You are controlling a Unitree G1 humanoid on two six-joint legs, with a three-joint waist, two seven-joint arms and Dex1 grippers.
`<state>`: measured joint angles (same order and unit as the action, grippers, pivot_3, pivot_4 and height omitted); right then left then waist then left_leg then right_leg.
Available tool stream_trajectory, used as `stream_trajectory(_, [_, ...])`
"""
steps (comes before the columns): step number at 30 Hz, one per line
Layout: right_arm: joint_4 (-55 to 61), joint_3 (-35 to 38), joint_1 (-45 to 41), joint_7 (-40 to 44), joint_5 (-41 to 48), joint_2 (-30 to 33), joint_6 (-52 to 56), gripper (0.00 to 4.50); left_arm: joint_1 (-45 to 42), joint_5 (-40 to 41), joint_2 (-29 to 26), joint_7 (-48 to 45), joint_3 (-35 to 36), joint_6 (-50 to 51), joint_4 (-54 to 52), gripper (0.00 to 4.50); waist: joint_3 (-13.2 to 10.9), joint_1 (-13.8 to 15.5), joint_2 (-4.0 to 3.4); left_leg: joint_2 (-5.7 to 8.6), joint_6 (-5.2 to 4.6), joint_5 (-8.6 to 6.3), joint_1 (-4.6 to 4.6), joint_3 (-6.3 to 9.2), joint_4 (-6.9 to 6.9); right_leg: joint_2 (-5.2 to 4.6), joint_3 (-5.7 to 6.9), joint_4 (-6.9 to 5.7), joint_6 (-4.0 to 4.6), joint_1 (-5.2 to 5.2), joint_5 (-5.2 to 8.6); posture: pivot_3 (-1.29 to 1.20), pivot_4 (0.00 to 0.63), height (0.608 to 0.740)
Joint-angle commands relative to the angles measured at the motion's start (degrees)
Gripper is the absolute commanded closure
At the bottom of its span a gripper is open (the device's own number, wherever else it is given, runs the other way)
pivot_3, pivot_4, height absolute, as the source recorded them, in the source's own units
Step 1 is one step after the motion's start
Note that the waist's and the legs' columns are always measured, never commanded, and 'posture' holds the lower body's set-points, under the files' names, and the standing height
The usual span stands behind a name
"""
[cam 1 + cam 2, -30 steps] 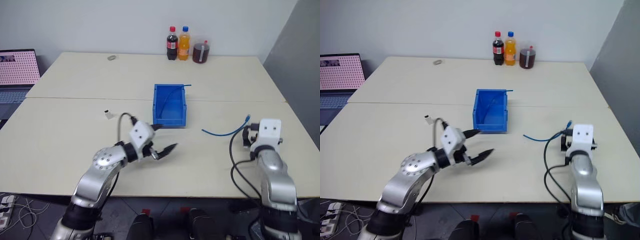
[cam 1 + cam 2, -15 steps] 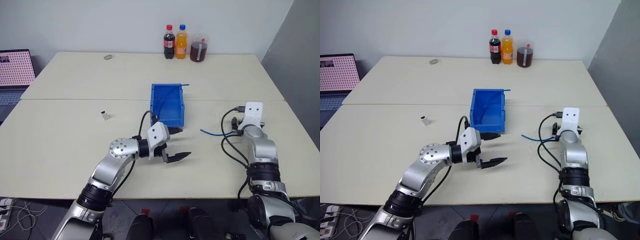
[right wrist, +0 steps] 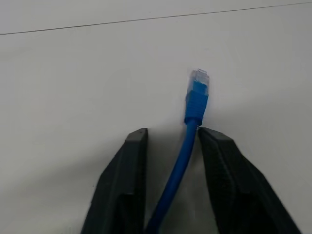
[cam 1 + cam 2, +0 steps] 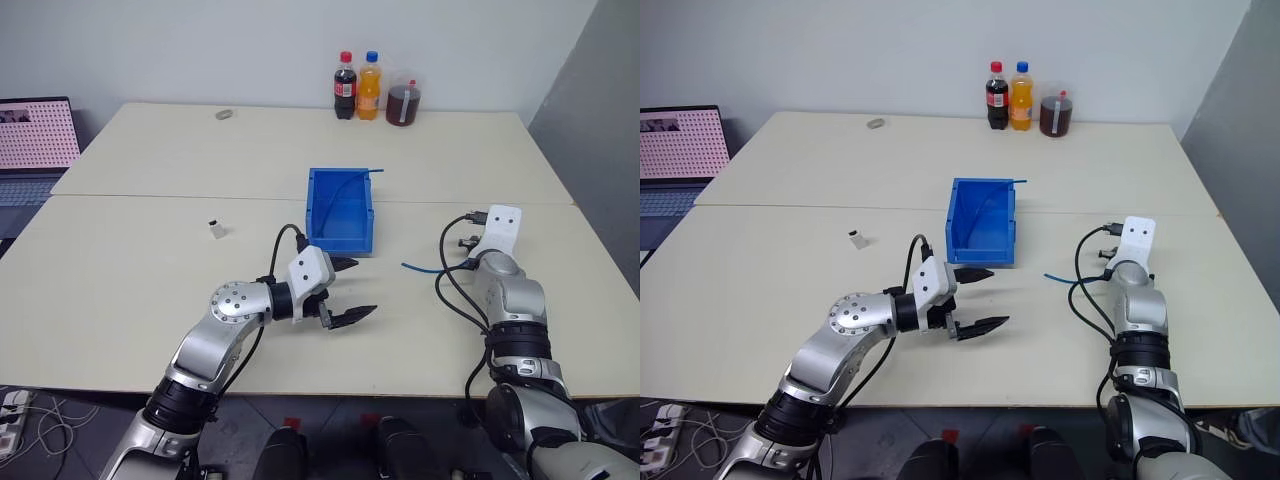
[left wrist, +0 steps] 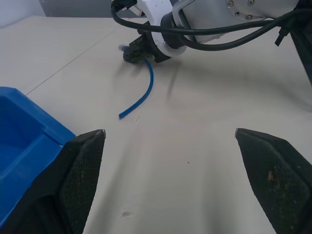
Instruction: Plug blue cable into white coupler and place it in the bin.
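The table (image 4: 150, 290) is showing a smooth, matt cream surface. On it the bin (image 4: 340, 211) is looking like glossy moulded plastic, its walls catching light. The blue cable (image 3: 187, 141) — just right of the bin — is wearing a smooth, rubbery sheath, ending in a clear plastic plug. The right gripper (image 3: 168, 139) fingers are showing matt black, finely textured plastic — the left gripper (image 5: 168, 136) pads are looking grainy too.

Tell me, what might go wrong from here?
The right gripper has its jaws around the blue cable with a gap on one side, so the cable may slip. The white coupler sits far across the table from it. A second blue cord in the bin could tangle.
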<state>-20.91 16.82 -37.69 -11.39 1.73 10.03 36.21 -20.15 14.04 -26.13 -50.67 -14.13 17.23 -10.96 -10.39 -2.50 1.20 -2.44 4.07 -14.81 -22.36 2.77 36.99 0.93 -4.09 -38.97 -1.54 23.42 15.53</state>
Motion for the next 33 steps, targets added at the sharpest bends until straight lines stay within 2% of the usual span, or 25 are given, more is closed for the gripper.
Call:
stream_trajectory(1, [-1.54, 2.24, 0.72, -2.56, 0.05, 1.61, -0.41, 3.89, -0.69, 0.73, -0.36, -0.29, 1.35, -0.31, -1.59, 0.0, 0.0, 0.3, 0.0, 0.0, 0.0, 0.0, 0.0, 0.0, 0.01, 0.0, 0.0, 0.0, 0.0, 0.0, 0.0, 0.0, 0.15, 0.74])
stream_trajectory(4, [-1.04, 2.32, 1.46, -2.6, 0.05, 2.7, -0.49, 4.46, -1.22, 0.83, -0.71, -0.77, 1.73, -0.54, -1.01, 0.0, 0.0, 0.74, 0.0, 0.02, 0.0, 0.0, -0.01, 0.0, 0.01, -0.01, 0.0, 0.01, -0.01, -0.01, 0.0, 0.0, 0.15, 0.74])
stream_trajectory(9, [3.29, -0.18, 3.82, 1.36, -0.56, 6.41, -0.17, 4.46, -2.13, 0.64, -1.47, -0.79, 3.31, -1.33, 0.27, 0.0, 0.0, 0.76, 0.0, 0.02, 0.0, 0.0, -0.03, 0.0, 0.0, -0.01, 0.01, 0.04, -0.01, 0.0, 0.0, 0.0, 0.15, 0.74])
stream_trajectory(12, [9.84, -5.13, 6.62, 11.58, -0.01, 11.6, -0.49, 4.46, -3.73, 2.02, -1.24, 2.89, 8.81, -0.94, 1.8, 0.0, -0.03, 0.65, -0.03, 0.02, 0.0, 0.0, -0.08, 0.01, 0.0, -0.01, 0.01, 0.05, -0.01, 0.05, 0.0, 0.0, 0.15, 0.74])
stream_trajectory(16, [19.47, -10.37, 9.96, 29.27, 5.04, 18.67, -2.36, 4.46, -2.1, 5.82, -4.67, 3.59, 16.81, 1.69, 1.49, 0.0, -0.1, -0.42, -0.12, -0.05, 0.0, 0.0, -0.12, -0.03, -0.02, 0.04, -0.02, 0.03, -0.05, 0.17, 0.03, 0.0, 0.15, 0.74])
stream_trajectory(20, [26.7, -18.99, 9.78, 47.16, 9.35, 23.45, -4.55, 4.46, 11.07, 9.42, -9.18, 1.54, 21.31, 5.03, -7.94, 0.0, -0.11, -2.47, -0.14, -0.16, -0.02, -0.01, 0.01, -0.02, -0.09, 0.13, -0.04, 0.02, -0.13, 0.11, 0.12, 0.0, 0.15, 0.74])
stream_trajectory(22, [28.16, -22.5, 8.65, 52.64, 10.34, 24.19, -5.02, 4.46, 18.14, 10.55, -9.9, 2.08, 22.79, 6.07, -12.9, 0.0, -0.13, -2.74, -0.11, -0.18, -0.03, -0.02, 0.06, -0.04, -0.14, 0.13, -0.08, 0.02, -0.22, 0.11, 0.22, 0.0, 0.15, 0.74])
stream_trajectory(26, [28.84, -33.86, 3.85, 62.9, 11.61, 20.61, -3.04, 4.46, 40.33, 10.3, -6.0, 6.32, 27.21, 3.72, -24.54, 0.0, -0.23, -2.19, 0.03, -0.2, -0.03, -0.03, 0.0, 0.02, -0.09, 0.05, -0.01, 0.02, -0.19, 0.11, 0.24, 0.0, 0.15, 0.74])
stream_trajectory(29, [26.89, -39.77, 1.68, 65.07, 9.6, 17.19, -4.52, 4.46, 50.38, 9.0, -2.33, 9.17, 28.99, 0.77, -27.48, 0.0, -0.25, -1.98, 0.13, -0.19, -0.03, -0.03, 0.05, 0.02, -0.06, -0.03, 0.0, 0.08, -0.2, 0.02, 0.28, 0.0, 0.15, 0.74])
stream_trajectory(31, [21.13, -44.67, -1.09, 65.02, 6.0, 12.24, -9.34, 4.46, 56.44, 6.62, 0.2, 10.59, 29.04, -3.16, -27.59, 0.0, -0.27, -0.96, 0.15, -0.14, -0.03, -0.03, 0.04, 0.07, -0.04, -0.03, 0.05, 0.07, -0.21, 0.03, 0.31, 0.0, 0.15, 0.74])
stream_trajectory(33, [17.02, -46.74, -2.67, 65.05, 4.0, 9.33, -12.69, 4.46, 59.11, 5.15, 1.62, 11.83, 28.73, -5.22, -27.63, 0.0, -0.26, -0.66, 0.17, -0.17, -0.02, -0.03, 0.08, 0.05, 0.0, 0.01, 0.07, 0.05, -0.12, 0.05, 0.35, 0.0, 0.15, 0.74])
